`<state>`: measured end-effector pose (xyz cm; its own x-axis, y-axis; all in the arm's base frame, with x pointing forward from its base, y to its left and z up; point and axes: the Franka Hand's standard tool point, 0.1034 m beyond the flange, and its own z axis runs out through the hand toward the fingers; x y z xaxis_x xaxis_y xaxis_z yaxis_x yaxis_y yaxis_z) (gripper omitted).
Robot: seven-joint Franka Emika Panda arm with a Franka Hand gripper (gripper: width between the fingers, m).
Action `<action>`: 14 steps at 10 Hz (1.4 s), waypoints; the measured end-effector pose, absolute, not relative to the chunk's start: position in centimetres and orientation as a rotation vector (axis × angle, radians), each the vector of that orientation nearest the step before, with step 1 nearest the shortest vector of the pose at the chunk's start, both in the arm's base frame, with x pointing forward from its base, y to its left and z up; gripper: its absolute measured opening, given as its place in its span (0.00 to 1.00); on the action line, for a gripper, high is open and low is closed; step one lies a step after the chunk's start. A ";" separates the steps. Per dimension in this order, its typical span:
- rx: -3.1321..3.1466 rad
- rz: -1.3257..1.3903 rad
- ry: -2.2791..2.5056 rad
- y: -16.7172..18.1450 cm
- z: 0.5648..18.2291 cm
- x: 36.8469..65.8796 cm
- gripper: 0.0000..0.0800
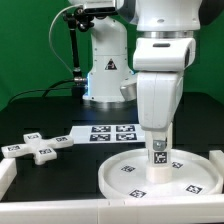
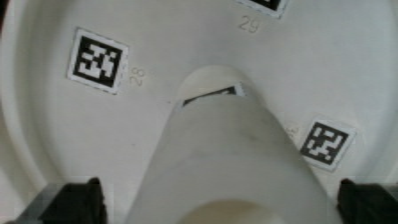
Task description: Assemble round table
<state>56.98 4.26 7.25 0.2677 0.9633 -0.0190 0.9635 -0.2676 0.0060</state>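
Observation:
The large rimmed round disc (image 1: pixel 130 172) lies on the table at the front right. The short thick cylinder leg (image 1: pixel 158 153) stands upright at the disc's centre, with a tag on its side. My gripper (image 1: pixel 158 138) sits straight above it, around its top. In the wrist view the leg (image 2: pixel 222 150) runs down to the disc's central socket, with the disc (image 2: pixel 107 130) and two of its tags behind. My black fingers (image 2: pixel 75 203) flank the leg with a thin gap on each side, so the gripper (image 2: pixel 219 205) is open. The cross-shaped piece (image 1: pixel 38 147) lies at the exterior view's left.
The marker board (image 1: pixel 108 132) lies flat behind the disc. A white raised edge (image 1: pixel 60 212) runs along the table's front, with a white block (image 1: pixel 216 160) at the exterior view's right. The robot's base (image 1: pixel 108 70) stands at the back.

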 end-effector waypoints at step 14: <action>1.647 -0.117 2.626 3.8 7.1 56.9 0.53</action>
